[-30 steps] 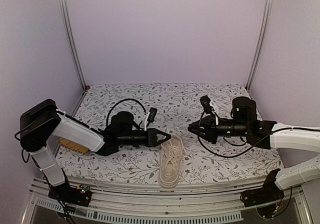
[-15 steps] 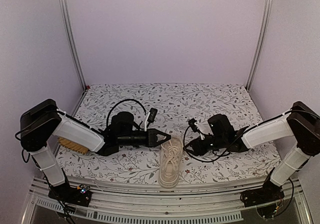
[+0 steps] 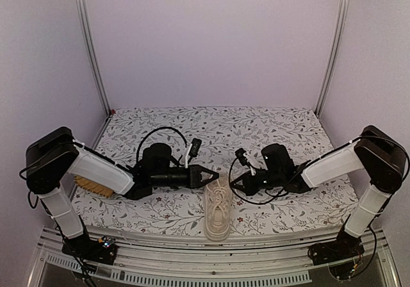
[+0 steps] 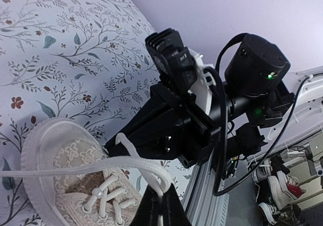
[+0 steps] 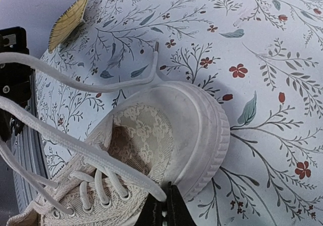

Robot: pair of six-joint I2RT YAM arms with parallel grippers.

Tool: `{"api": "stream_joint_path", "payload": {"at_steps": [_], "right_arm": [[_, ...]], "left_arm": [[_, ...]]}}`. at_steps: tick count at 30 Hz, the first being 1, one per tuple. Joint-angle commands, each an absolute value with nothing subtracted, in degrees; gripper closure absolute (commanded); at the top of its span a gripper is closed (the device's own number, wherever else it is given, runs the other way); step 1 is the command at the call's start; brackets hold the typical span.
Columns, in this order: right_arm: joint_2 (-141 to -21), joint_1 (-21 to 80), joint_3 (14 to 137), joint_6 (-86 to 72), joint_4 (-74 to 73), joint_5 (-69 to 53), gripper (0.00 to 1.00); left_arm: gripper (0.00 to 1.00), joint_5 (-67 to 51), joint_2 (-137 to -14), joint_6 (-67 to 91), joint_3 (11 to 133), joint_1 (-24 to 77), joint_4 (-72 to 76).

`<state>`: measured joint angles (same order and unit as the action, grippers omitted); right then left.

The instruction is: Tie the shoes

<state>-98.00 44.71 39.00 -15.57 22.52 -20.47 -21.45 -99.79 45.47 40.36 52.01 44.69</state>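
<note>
Left gripper [image 3: 213, 177] pinches a lace [image 4: 108, 160] beside the shoe [image 3: 218, 207] at the table's [image 3: 275, 123] near edge; right gripper [image 3: 232, 184], newly swung in, clamps a second lace [image 5: 101, 160]; yellow object [image 3: 90, 188] lies by the left edge.

Even, soft light, faint shadows; wrist close-ups seem slightly blurred.

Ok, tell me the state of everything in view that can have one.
sneaker, upright on its sole, untied.
laces, loose, one strand pinched by each tool.
left tool, shut on laces.
right tool, shut on laces.
</note>
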Motion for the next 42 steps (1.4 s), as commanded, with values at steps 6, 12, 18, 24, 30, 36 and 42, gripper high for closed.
{"api": "stream_joint_path", "payload": {"at_steps": [6, 12, 18, 24, 30, 36, 42], "right_arm": [[-81.22, 45.32, 36.35, -14.26, 18.89, -25.90, 0.98], [-79.14, 49.91, 35.77, -11.62, 26.19, -30.01, 0.98], [-83.39, 52.51, 35.19, -9.59, 38.75, -29.21, 0.98], [-89.07, 53.32, 36.28, -7.22, 46.82, -26.99, 0.98], [-93.98, 53.33, 36.63, -6.84, 53.15, -26.95, 0.98], [-98.51, 53.33, 35.83, -7.60, 58.99, -26.53, 0.98], [-101.37, 53.30, 34.03, -6.17, 59.23, -21.59, 0.98]], "left_arm": [[1.00, -17.79, -100.00, 46.53, 43.17, 51.95, 38.85], [1.00, -17.17, -100.74, 48.05, 43.27, 51.87, 38.61], [1.00, -17.49, -100.52, 49.92, 43.33, 51.82, 38.83], [1.00, -17.98, -100.39, 50.60, 43.51, 51.81, 38.39], [1.00, -17.95, -99.65, 50.80, 43.09, 51.73, 38.10], [1.00, -18.22, -99.11, 50.65, 43.27, 51.72, 37.29], [1.00, -17.64, -98.53, 50.55, 43.15, 51.69, 36.58]]}}
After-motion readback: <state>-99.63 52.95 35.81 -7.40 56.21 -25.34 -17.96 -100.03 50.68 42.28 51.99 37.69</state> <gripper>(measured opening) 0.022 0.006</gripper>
